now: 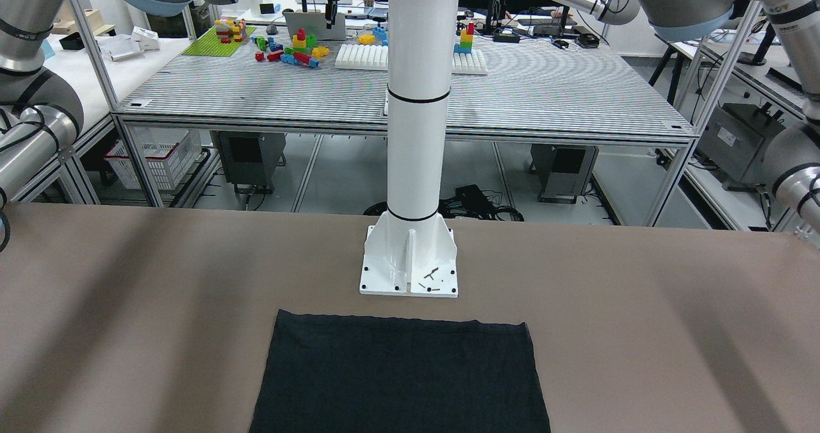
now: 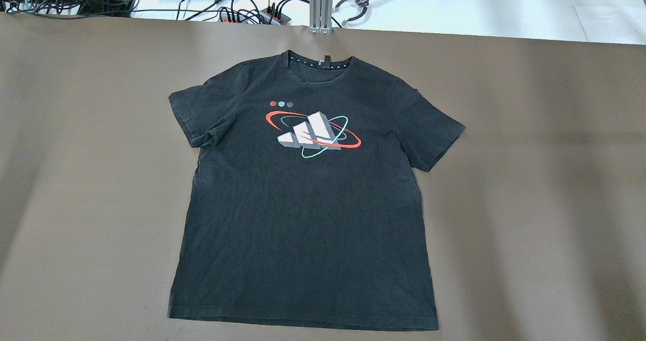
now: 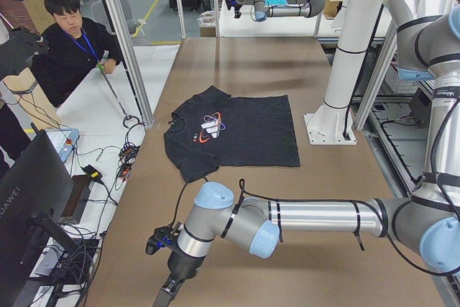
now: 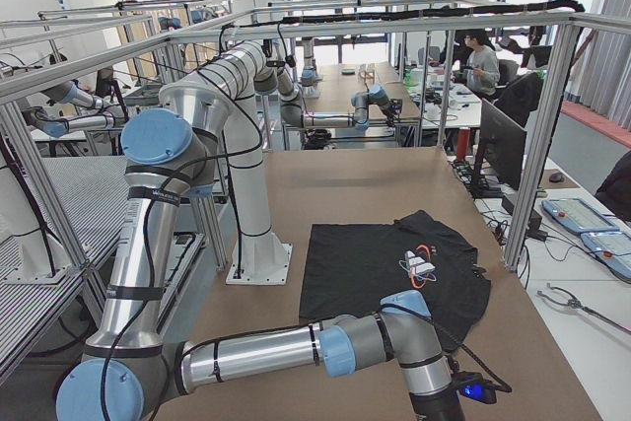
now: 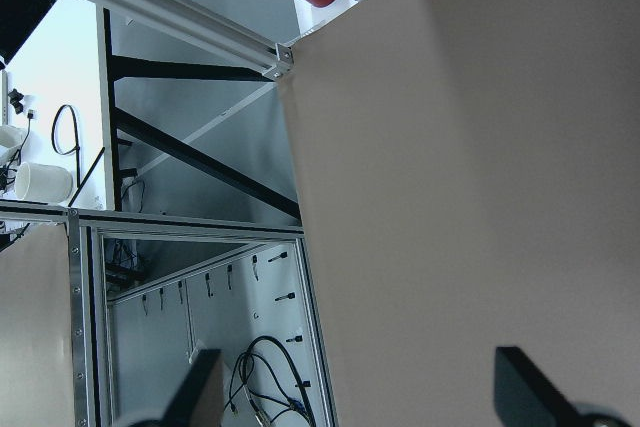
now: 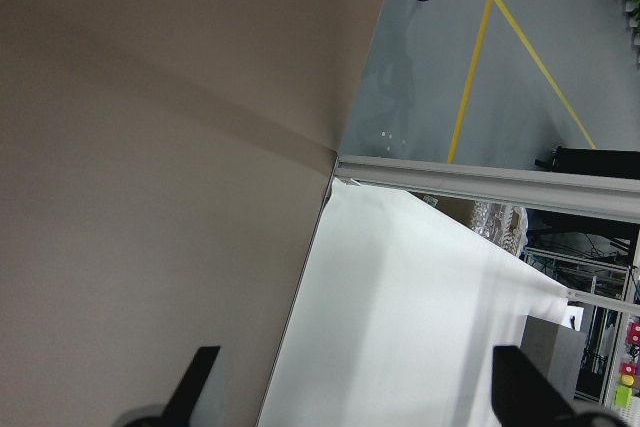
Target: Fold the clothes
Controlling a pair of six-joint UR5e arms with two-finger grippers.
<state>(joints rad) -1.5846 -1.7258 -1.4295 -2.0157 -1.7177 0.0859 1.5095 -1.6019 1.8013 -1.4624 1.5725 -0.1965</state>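
A black T-shirt (image 2: 303, 205) lies flat and face up in the middle of the brown table (image 2: 530, 179), collar at the far side. It carries a red, white and teal print (image 2: 313, 131) on the chest. It also shows in the front view (image 1: 397, 375) and in the left side view (image 3: 230, 131). My left gripper (image 5: 360, 397) is open and empty over the table's left end, far from the shirt. My right gripper (image 6: 358, 392) is open and empty over the table's right end edge, also far from the shirt.
The white pole's base plate (image 1: 410, 273) stands on the near side of the shirt's hem. Cables and power strips (image 2: 242, 8) lie past the far edge. A grabber tool (image 2: 353, 3) lies on the white bench. An operator (image 3: 72, 48) stands past the far edge.
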